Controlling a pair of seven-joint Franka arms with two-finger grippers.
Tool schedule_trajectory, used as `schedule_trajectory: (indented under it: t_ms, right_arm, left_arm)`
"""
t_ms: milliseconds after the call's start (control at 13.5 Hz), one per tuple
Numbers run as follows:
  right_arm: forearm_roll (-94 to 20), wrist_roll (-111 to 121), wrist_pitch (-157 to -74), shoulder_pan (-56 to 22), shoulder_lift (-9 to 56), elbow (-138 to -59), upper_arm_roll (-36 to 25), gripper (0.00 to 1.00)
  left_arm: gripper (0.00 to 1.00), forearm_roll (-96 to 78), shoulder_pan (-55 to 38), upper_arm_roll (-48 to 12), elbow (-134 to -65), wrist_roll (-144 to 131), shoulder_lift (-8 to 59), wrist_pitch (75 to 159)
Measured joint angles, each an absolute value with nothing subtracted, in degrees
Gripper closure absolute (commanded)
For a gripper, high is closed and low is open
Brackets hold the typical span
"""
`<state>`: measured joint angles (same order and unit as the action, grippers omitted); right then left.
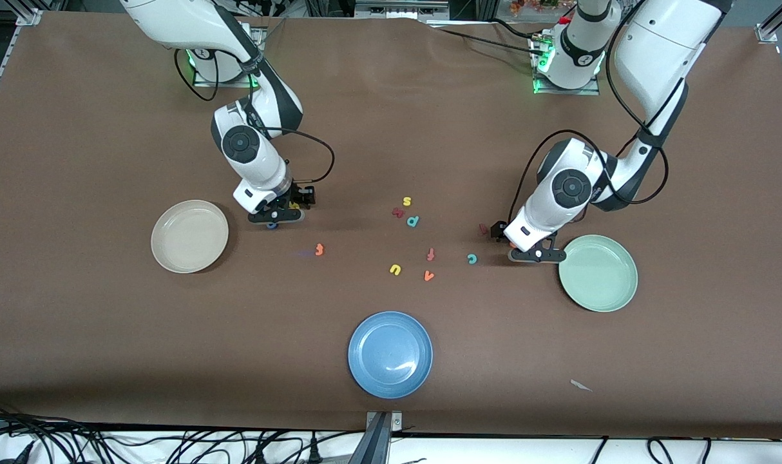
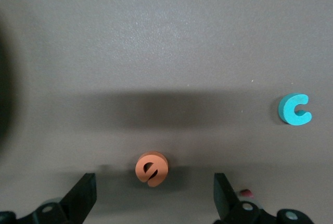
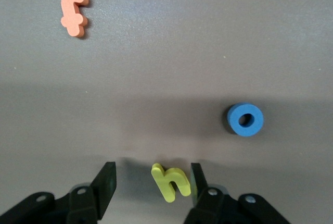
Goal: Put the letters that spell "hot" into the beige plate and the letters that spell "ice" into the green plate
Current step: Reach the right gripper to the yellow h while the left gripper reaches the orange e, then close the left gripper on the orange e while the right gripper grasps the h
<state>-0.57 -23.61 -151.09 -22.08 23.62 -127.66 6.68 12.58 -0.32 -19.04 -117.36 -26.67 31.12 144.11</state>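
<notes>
Both plates are bare, so no letter is sorted yet; both arms are at the first pick. The right gripper (image 3: 151, 182) is low over the table beside the beige plate (image 1: 189, 236), which sits toward the right arm's end of the table, and its fingers stand spread around the yellow h (image 3: 171, 182), one pad just beside it, the other apart, not yet pinching. The blue o (image 3: 245, 119) lies near the h, and the orange t (image 1: 319, 249) lies nearer the front edge, between the beige plate and the middle cluster. The left gripper (image 2: 155, 195) is low beside the green plate (image 1: 598, 272), toward the left arm's end, fingers spread wide with the orange e (image 2: 152, 169) between them and nothing touched. The teal c (image 1: 471, 258) lies near, toward the table's middle. The dark red i (image 1: 483, 228) sits just beside the left gripper's wrist. Likely next: the right closes on the h, lifts it and carries it to the beige plate; the left must drop a little and close squarely on the e. The wrist views show the h and the e between the fingers, which the front view hides under the grippers; only the front view shows the plates, plus the blue plate (image 1: 390, 354) near the front edge and the spare letters mid-table.
</notes>
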Motion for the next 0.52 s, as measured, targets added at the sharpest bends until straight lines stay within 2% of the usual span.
schedule_trajectory:
  t_ms: [296,519]
  right_arm:
    - [-0.28,-23.54,-151.37,-22.08,23.64,-127.94,6.46,0.56]
    - [-0.26,-23.54,-151.52,-22.08,23.73,-128.28,6.43,0.56]
  left_arm:
    - [0.22,15.16,-0.32,-19.03,-117.03,-27.1,32.18,144.11]
    - [0.39,15.39,-0.3,-18.98,-116.61,-27.41,32.76,144.11]
